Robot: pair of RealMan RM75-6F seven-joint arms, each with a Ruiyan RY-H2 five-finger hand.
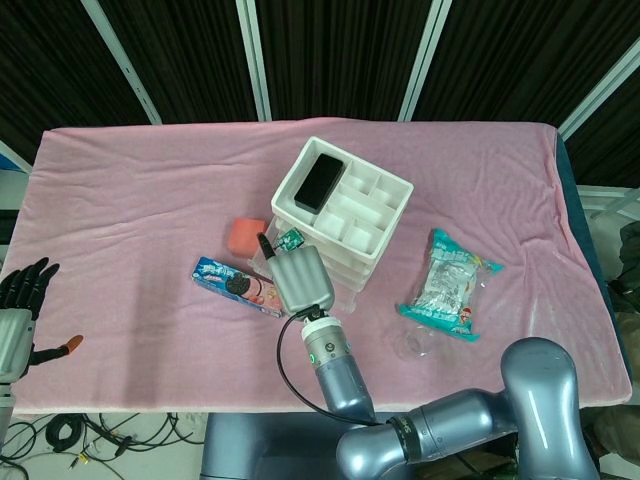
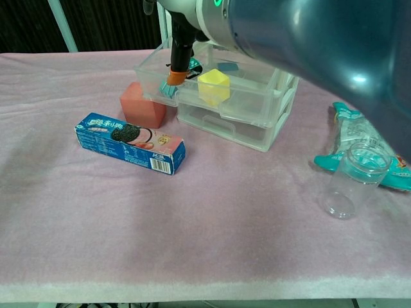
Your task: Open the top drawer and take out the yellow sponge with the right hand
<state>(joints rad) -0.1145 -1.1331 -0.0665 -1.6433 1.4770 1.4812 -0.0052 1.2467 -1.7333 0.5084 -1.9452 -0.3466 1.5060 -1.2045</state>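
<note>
The clear drawer unit (image 1: 352, 262) with a white tray top stands mid-table. Its top drawer (image 2: 226, 108) is pulled out towards me. The yellow sponge (image 2: 214, 87) lies inside it, next to a small green packet (image 2: 194, 65). My right hand (image 1: 300, 279) hovers over the drawer's front left corner; in the chest view an orange-tipped finger (image 2: 175, 67) points down just left of the sponge, not touching it. It holds nothing. My left hand (image 1: 20, 298) rests off the table's lower left edge with fingers spread. The right hand hides the sponge in the head view.
A blue cookie box (image 2: 130, 142) lies in front of the drawers, with a pink sponge block (image 2: 142, 105) beside their left side. A black phone (image 1: 320, 182) lies on the tray top. A snack bag (image 1: 450, 285) and a clear cup (image 2: 352, 181) sit to the right.
</note>
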